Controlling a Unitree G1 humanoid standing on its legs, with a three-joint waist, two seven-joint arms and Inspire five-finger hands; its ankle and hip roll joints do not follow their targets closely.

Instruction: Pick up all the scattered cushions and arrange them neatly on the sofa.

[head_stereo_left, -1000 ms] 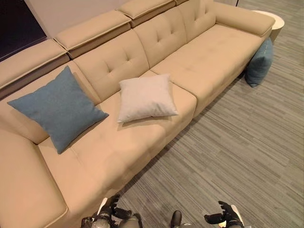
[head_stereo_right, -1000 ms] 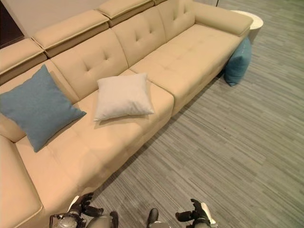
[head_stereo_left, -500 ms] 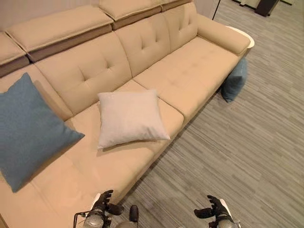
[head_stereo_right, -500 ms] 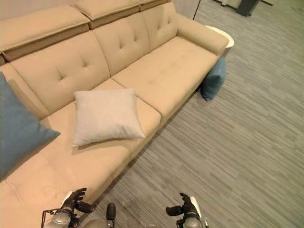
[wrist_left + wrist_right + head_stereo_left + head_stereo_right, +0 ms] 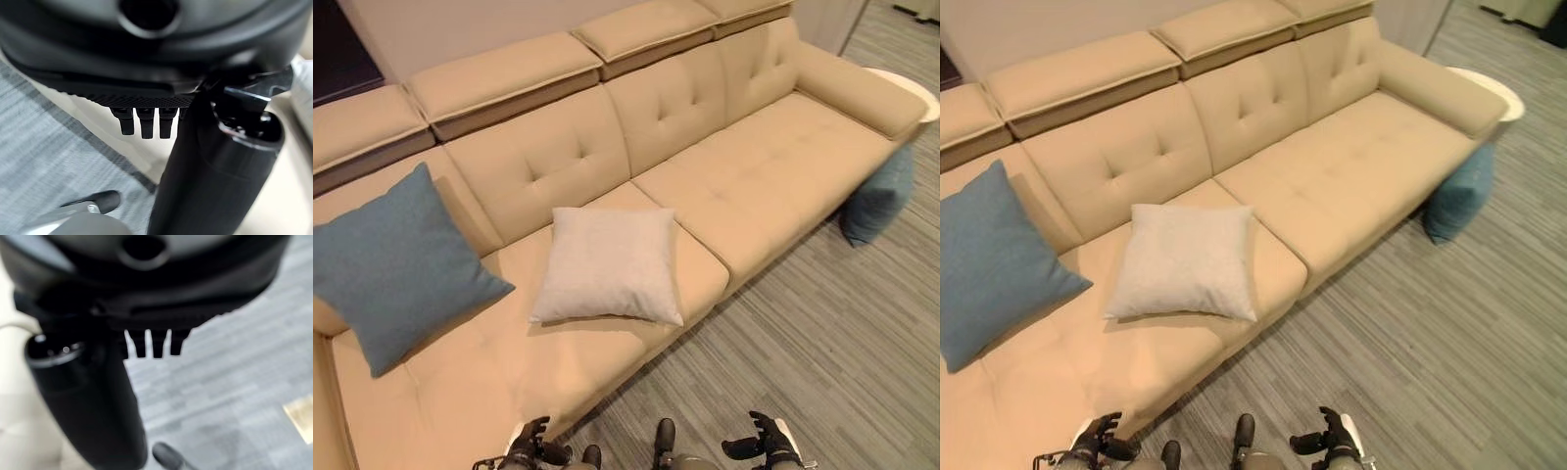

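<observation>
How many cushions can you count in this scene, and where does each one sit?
3. A blue cushion leans against the sofa backrest at the left end; a white cushion lies on the middle seat; another blue cushion stands on the floor by the right armrest. Others may be hidden.

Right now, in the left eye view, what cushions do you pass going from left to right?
Blue cushion leaning on the sofa back → white cushion lying flat on the seat → blue cushion on the floor by the sofa's far end.

**Beige sofa room, grey carpet**

A long tufted beige sofa (image 5: 724, 186) is stretching diagonally across the frame. Grey striped carpet (image 5: 822, 362) is filling the lower right. A pale wall (image 5: 460, 24) is running along the top, and a round white side table (image 5: 1489, 90) is peeking out at the right.
</observation>
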